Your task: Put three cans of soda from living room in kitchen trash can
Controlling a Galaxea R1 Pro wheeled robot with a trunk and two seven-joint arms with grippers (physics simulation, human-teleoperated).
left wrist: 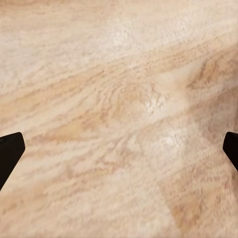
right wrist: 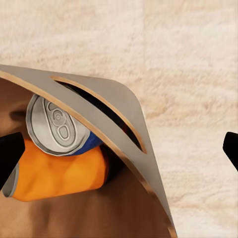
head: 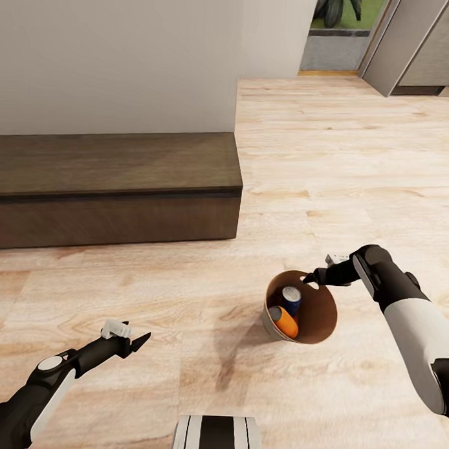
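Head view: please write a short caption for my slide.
Right tool at the rim of the upright bin, which holds a blue can and an orange can, above the wooden floor.

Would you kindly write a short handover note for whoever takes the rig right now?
Left gripper: open, empty, above the wood floor.
Right gripper: at the trash can rim by its slot handle; fingers wide open in the wrist view, holding nothing.
In the can: a blue soda can and an orange soda can.
Done: two cans visibly binned.
Left: confirm the third.
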